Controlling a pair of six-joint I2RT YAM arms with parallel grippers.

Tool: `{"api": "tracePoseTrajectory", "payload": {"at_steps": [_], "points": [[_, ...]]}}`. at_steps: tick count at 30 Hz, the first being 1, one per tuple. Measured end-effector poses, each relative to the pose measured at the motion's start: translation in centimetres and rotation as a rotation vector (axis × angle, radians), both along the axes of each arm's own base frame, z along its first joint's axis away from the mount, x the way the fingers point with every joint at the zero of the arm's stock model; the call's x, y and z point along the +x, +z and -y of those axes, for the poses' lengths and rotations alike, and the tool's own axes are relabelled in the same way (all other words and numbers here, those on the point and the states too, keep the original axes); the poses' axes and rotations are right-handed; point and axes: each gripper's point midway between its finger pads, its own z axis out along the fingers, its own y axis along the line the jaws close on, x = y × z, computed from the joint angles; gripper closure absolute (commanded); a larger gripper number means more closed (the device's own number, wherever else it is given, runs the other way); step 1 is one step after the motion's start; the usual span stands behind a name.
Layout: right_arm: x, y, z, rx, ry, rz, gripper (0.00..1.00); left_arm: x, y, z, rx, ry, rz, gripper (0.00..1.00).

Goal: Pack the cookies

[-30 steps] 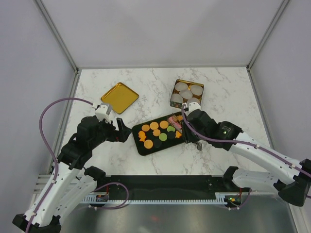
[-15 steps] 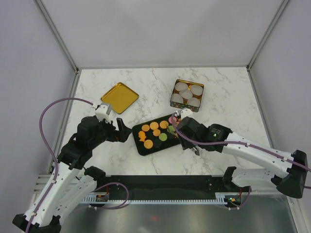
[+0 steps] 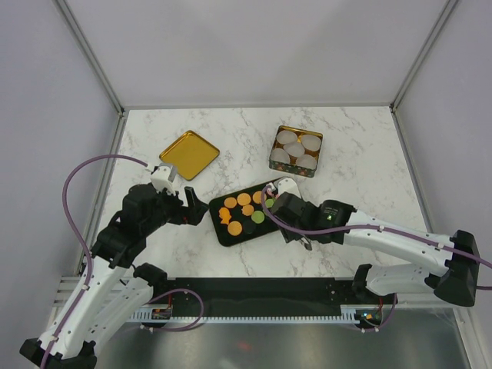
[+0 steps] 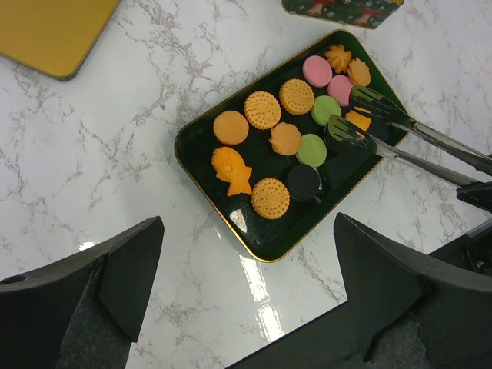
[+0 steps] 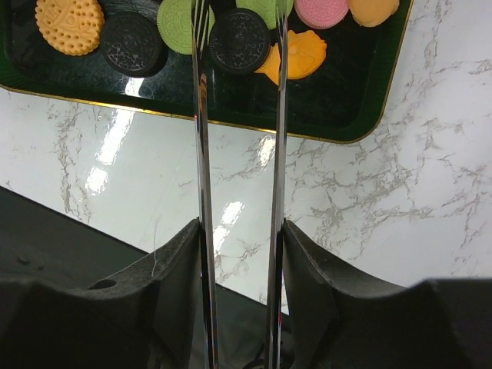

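Several cookies (image 3: 244, 207) lie flat on a black tray (image 4: 270, 234): orange rounds, an orange fish (image 4: 232, 169), green, pink and black ones. My right gripper (image 5: 240, 231) is shut on a pair of metal tongs (image 5: 201, 154), also seen in the left wrist view as tongs (image 4: 400, 150). The tong tips stand apart, one on each side of a black cookie (image 5: 240, 40) near the tray's right end. My right gripper (image 3: 286, 209) hangs over that end. My left gripper (image 4: 247, 231) is open and holds nothing, above the marble just off the tray's far-left corner.
A square tin (image 3: 297, 150) holding white fluted paper cups stands behind the tray at the right. Its gold lid (image 3: 189, 154) lies flat at the back left. The black table edge runs on the near side of both grippers.
My right arm has come down a little over the tray's right end; the tong tips now straddle a black cookie. The left arm has not moved.
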Motion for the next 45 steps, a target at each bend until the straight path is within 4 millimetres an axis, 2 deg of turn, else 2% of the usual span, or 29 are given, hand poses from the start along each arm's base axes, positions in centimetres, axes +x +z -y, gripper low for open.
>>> {"api": "tracePoseTrajectory", "payload": {"at_steps": [12, 22, 40, 45], "points": [[-0.2, -0.4, 0.0, -0.018, 0.001, -0.002, 0.47, 0.0, 0.0, 0.0, 0.0, 0.0, 0.0, 0.0], [-0.6, -1.6, 0.8, -0.051, 0.001, -0.019, 0.46, 0.0, 0.0, 0.0, 0.0, 0.0, 0.0, 0.0], [-1.0, -1.7, 0.4, -0.042, 0.019, -0.026, 0.46, 0.0, 0.0, 0.0, 0.001, 0.0, -0.002, 0.0], [-1.0, -1.7, 0.4, -0.04, 0.015, -0.026, 0.55, 0.0, -0.1, 0.0, 0.001, 0.0, -0.003, 0.0]]}}
